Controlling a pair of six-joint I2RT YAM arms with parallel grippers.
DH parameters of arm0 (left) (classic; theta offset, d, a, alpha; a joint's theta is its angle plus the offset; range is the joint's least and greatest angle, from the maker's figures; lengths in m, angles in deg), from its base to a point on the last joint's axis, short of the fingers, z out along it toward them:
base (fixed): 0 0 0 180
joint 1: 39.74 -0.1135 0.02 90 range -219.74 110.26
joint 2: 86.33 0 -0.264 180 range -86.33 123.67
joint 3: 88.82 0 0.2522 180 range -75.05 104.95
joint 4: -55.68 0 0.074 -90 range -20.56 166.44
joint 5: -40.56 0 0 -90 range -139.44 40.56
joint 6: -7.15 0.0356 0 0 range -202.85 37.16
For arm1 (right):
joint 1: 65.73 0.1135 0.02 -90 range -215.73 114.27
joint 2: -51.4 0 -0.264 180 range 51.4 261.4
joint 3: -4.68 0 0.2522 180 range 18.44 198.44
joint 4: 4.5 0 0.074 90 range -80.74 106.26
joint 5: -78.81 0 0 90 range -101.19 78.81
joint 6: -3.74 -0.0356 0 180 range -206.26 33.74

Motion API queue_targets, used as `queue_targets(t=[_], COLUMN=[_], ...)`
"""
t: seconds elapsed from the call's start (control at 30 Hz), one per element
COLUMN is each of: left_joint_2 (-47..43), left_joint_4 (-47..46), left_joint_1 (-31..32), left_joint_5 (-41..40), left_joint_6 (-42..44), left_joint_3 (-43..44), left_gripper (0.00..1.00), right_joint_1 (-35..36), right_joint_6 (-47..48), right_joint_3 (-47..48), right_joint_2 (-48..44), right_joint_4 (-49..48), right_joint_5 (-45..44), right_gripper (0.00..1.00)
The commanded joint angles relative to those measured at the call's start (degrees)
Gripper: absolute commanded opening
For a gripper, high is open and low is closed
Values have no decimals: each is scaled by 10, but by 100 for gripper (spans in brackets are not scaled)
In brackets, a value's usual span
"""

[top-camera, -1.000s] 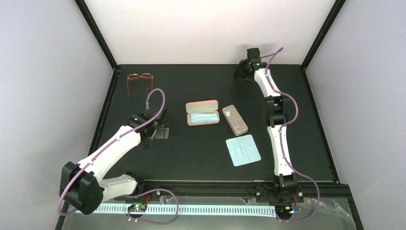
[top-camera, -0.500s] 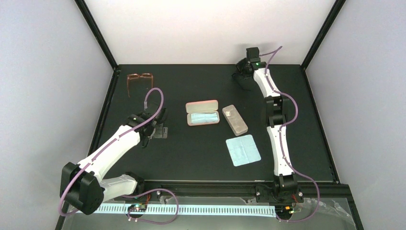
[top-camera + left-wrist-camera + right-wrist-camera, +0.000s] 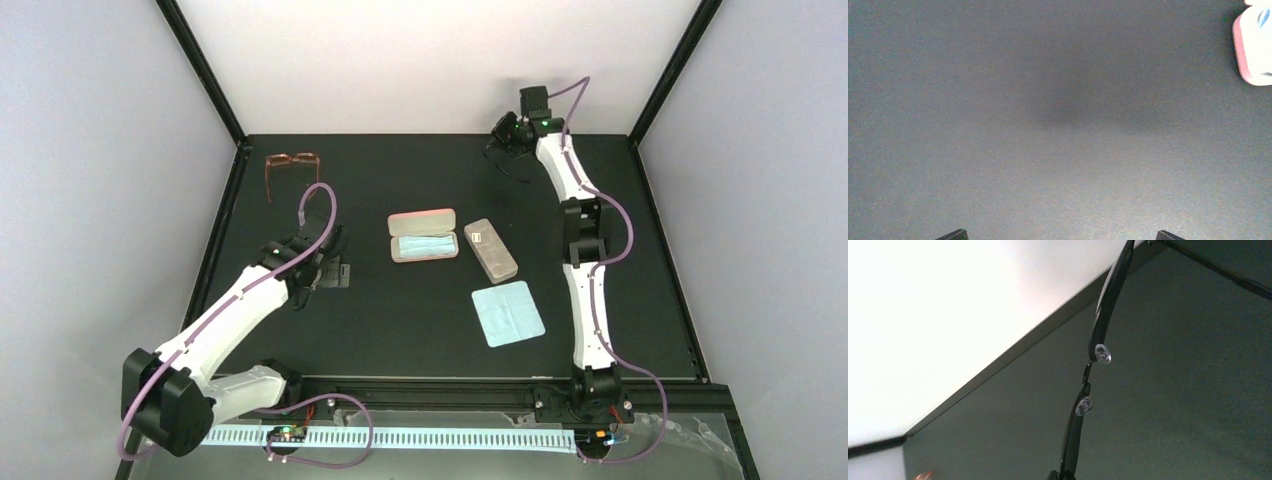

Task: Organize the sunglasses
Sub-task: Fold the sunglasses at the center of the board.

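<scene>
Black and thin-framed, the sunglasses (image 3: 1072, 440) sit pinched in the right claw (image 3: 507, 143) at the far right corner of the worktop (image 3: 400, 330). That claw is clamped narrow on them. In the right wrist view the frame runs edge-on up from the claw's tips, both clear nose pads showing, and the pair appears to hang clear of the surface. I cannot tell whether the arms are folded.

The left claw (image 3: 332, 262) is spread wide and holds nothing, hovering over bare worktop at the left, with the pink case (image 3: 422, 220) just to its right. That case lies open near the middle with a blue cloth in its tray. The grey case (image 3: 490, 250) lies shut just beside it on the right, and a second blue cloth (image 3: 507, 313) lies nearer. An orange-framed pair (image 3: 291, 168) rests far left, untouched.

By my reading the pick-up is made and the carry is the step in hand. The next move calls for bringing the pair nearer and leftward to the open pink case, the likeliest home. It then needs turning so its length lines up with the tray, lowering in, and only then letting go. The grip is on a slim edge, so a slow swing seems wise.
</scene>
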Motion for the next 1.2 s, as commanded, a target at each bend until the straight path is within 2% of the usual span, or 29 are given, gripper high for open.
queue_targets(t=[0.0, 0.3, 0.47, 0.53, 0.63, 0.73, 0.83, 1.0, 1.17], left_joint_2=[-27, -105, -148, -147, -136, -127, -115, -81, -73], left_joint_4=[-15, -40, -68, -57, -17, -23, -33, -51, -82], left_joint_1=[-4, -1, -1, -1, -1, -1, -1, 0, 7], left_joint_5=[20, 69, 97, 132, 205, 299, 341, 406, 445], left_joint_6=[12, 31, 45, 50, 29, 16, -35, -139, -202], left_joint_3=[6, -7, -19, 13, 106, 179, 236, 305, 320], left_gripper=[99, 99, 99, 99, 99, 99, 99, 99, 99], right_joint_1=[1, 19, 44, 61, 91, 124, 162, 261, 311], right_joint_6=[66, 171, 219, 235, 260, 267, 267, 262, 252], right_joint_3=[-6, -180, -334, -399, -472, -536, -583, -624, -632], right_joint_2=[-85, -277, -440, -503, -586, -663, -719, -780, -817], right_joint_4=[3, -10, -42, -64, -65, -63, -52, -41, -34], right_joint_5=[66, 175, 214, 233, 244, 228, 214, 184, 175], right_gripper=[1, 1, 1, 1, 1, 1, 1, 1, 1])
